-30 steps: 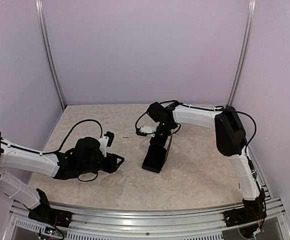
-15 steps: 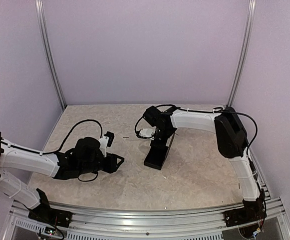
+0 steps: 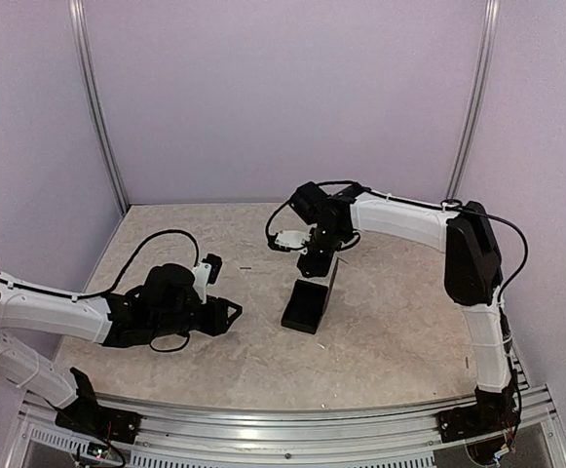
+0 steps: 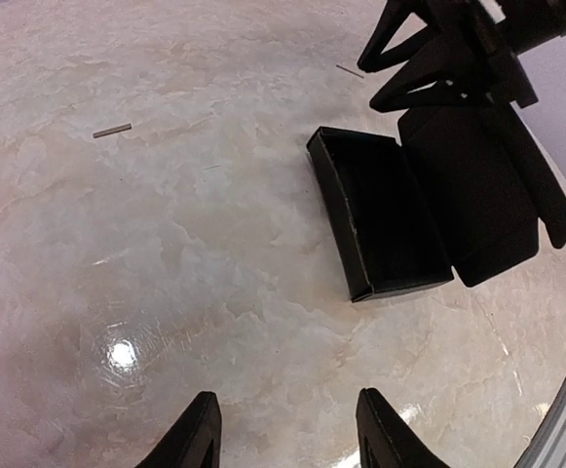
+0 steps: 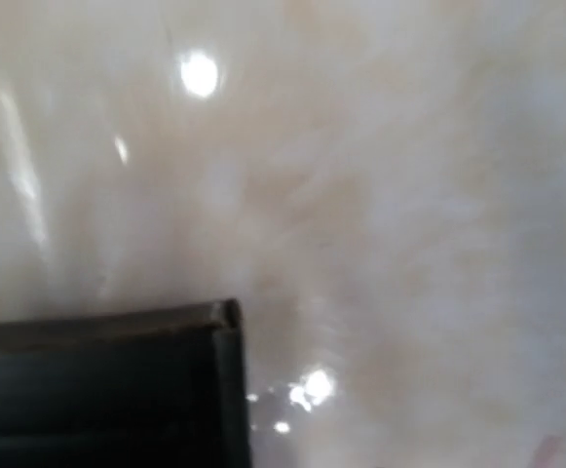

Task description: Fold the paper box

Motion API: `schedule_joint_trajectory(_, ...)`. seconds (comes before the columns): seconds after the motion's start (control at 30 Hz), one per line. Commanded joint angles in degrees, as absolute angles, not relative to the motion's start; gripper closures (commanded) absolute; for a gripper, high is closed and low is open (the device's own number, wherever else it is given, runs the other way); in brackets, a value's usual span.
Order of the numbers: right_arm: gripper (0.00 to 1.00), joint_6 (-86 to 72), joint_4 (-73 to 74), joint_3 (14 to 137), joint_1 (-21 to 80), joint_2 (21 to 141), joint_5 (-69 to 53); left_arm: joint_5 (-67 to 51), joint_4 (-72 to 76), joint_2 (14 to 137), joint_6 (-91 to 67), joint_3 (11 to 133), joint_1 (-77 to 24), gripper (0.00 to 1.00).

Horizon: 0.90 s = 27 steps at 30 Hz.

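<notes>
paper box (image 3: 305, 306) sits mid table (image 3: 390, 341), lid flap (image 4: 477, 195) upright; left gripper (image 4: 287, 439) spread and empty, right gripper (image 3: 316, 261) over the flap, part open, so a skewed push could crumple the lid or skid the box

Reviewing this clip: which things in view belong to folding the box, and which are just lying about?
Part of the job: paper box, its flap raised; right end effector just above it.
Lying about: a small pale sliver and a thinner dark one on the table.
</notes>
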State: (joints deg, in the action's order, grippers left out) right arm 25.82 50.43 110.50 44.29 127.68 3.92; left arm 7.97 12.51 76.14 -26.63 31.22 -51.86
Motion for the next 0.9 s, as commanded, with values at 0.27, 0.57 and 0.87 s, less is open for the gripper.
schedule_joint_trajectory(0.27, 0.61, 21.1, 44.7, 94.5, 38.7, 101.7, -4.0, -6.9, 5.2, 96.0, -24.9, 53.7, -47.3, 0.46)
schedule_joint_trajectory(0.57, 0.58, 19.4, 36.6, 67.7, 27.8, 86.5, -4.9, 2.6, -10.0, 109.4, -23.9, 67.4, -46.0, 0.49)
schedule_joint_trajectory(0.87, 0.58, 19.6, 34.8, 64.6, 28.3, 94.0, -17.7, -3.2, -5.2, 113.9, -21.4, 68.0, -53.2, 0.53)
